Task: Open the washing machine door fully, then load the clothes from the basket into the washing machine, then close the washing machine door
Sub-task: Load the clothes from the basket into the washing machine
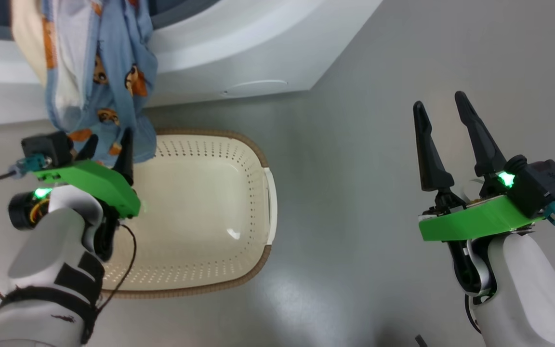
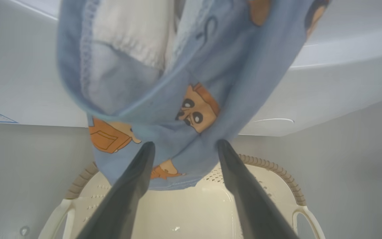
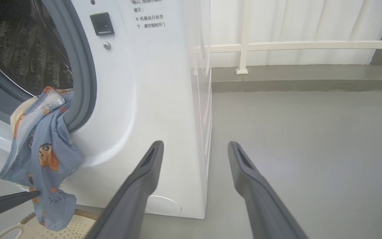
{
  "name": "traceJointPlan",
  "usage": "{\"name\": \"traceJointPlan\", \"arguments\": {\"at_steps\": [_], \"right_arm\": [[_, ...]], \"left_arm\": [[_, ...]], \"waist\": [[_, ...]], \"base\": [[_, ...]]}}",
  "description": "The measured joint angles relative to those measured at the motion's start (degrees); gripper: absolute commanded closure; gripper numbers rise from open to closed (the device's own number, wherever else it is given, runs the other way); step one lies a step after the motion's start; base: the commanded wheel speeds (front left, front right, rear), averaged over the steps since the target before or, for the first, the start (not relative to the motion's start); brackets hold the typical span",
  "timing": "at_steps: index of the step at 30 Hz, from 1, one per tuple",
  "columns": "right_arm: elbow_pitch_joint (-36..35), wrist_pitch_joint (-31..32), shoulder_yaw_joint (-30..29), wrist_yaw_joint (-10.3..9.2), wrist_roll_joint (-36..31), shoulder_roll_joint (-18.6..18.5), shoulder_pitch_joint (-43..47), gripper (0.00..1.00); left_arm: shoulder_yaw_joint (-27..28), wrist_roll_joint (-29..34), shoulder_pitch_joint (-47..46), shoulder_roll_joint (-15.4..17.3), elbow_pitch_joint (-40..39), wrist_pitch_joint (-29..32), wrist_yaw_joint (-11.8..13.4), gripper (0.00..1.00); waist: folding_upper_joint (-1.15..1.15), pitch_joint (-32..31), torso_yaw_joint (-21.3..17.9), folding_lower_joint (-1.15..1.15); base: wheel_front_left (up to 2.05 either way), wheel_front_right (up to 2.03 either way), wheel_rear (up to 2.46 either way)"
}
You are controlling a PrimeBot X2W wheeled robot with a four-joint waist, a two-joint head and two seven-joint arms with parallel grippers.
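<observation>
The left pincer (image 2: 185, 142), spread apart, has the clothes (image 2: 177, 76) at its tips and the basket (image 1: 195, 226) beneath; the right pincer (image 1: 439, 99) is likewise spread.

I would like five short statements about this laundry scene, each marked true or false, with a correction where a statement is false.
1. The basket holds no clothes. True.
2. The blue garment lies wholly inside the drum. False: it hangs out over the grey gasket and down the front of the washing machine.
3. The right gripper holds a garment. False: its fingers are apart and empty, over the floor.
4. The left gripper has its fingers spread at the garment's lower end. True.
5. The door covers the machine's opening. False: the steel drum is exposed.
</observation>
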Motion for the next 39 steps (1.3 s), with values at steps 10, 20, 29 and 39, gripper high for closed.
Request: {"name": "traceJointPlan", "arguments": {"at_steps": [10, 20, 29, 39], "right_arm": [[-0.5, 0.0, 0.3, 0.0, -0.4, 0.6, -0.5, 0.0], [-0.9, 0.0, 0.3, 0.0, -0.4, 0.8, -0.6, 0.0], [-0.9, 0.0, 0.3, 0.0, -0.4, 0.9, -1.6, 0.0], [0.3, 0.0, 0.7, 0.0, -0.1, 0.9, -1.6, 0.0]], "left_arm": [[-0.5, -2.3, -5.9, 0.8, 4.1, -0.1, 0.0, 0.0], [2.2, -4.1, -9.8, 2.7, 6.3, -4.6, 0.1, 0.0], [2.5, -1.7, -11.2, 3.9, 3.6, -4.7, 0.1, 1.0], [2.0, 0.1, -7.3, 2.4, -4.8, -4.8, 0.0, 1.0]], "waist": [[0.0, 3.8, -1.9, 0.0], [0.0, 5.3, -3.4, 0.0], [0.0, 5.4, -2.4, 0.0], [0.0, 2.5, -1.3, -0.01]], "base": [[0.0, 0.0, 0.0], [0.0, 0.0, 0.0], [0.0, 0.0, 0.0], [0.0, 0.0, 0.0]]}}
